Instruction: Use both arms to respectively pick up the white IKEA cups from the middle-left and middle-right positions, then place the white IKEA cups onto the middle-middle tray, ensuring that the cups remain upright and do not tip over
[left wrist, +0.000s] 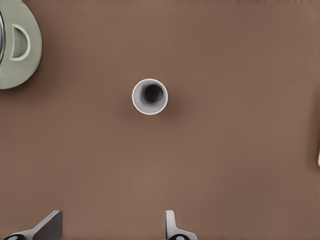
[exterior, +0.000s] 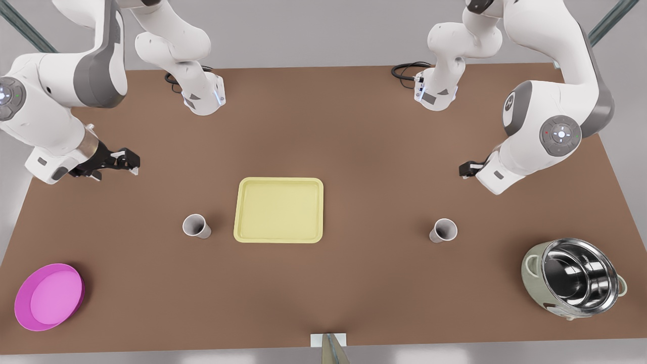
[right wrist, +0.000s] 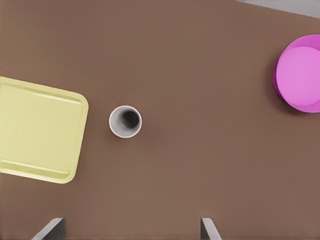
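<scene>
A brown table under two white arms, seen from the far side so that the front view's sides are crossed. The tray, pale yellow and empty, lies at the table's centre. One white cup stands upright just off the tray on the front view's left; the other cup stands upright well apart from the tray on the front view's right. Neither is held.

The right gripper, fingers spread, hangs above the table on the front view's left, with its cup ahead of the fingertips and beside the tray's corner, the pink dish beyond. The left gripper, fingers likewise spread, hangs on the front view's right; its cup lies ahead of the fingers, near the steel-lined pot. Each arm is thus nearer its own cup, which stands on the camera side of the gripper; the approach probably calls for advancing over the rim, then descending.
</scene>
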You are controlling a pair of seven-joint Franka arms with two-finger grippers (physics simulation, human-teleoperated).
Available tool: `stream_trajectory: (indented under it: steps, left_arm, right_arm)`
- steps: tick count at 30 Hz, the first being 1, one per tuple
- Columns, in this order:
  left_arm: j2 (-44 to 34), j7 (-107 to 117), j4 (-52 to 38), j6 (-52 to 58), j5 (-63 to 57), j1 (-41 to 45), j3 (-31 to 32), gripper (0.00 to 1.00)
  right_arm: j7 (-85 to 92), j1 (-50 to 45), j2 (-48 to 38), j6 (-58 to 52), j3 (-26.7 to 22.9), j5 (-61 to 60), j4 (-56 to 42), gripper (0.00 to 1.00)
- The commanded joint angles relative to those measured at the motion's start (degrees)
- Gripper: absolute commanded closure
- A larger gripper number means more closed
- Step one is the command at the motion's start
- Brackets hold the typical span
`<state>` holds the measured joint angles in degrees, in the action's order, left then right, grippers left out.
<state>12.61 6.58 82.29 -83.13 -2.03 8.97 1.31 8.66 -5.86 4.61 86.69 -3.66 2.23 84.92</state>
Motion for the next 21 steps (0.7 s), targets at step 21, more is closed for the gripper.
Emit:
stream_trajectory:
  steps: [21]
  left_arm:
    - [23.08, -4.55, 6.48, -36.66, 2.90, -3.08, -2.46, 0.00]
  right_arm:
    - [2.86, 0.41, 28.27, 32.75, 0.41, -6.18, 7.19, 0.00]
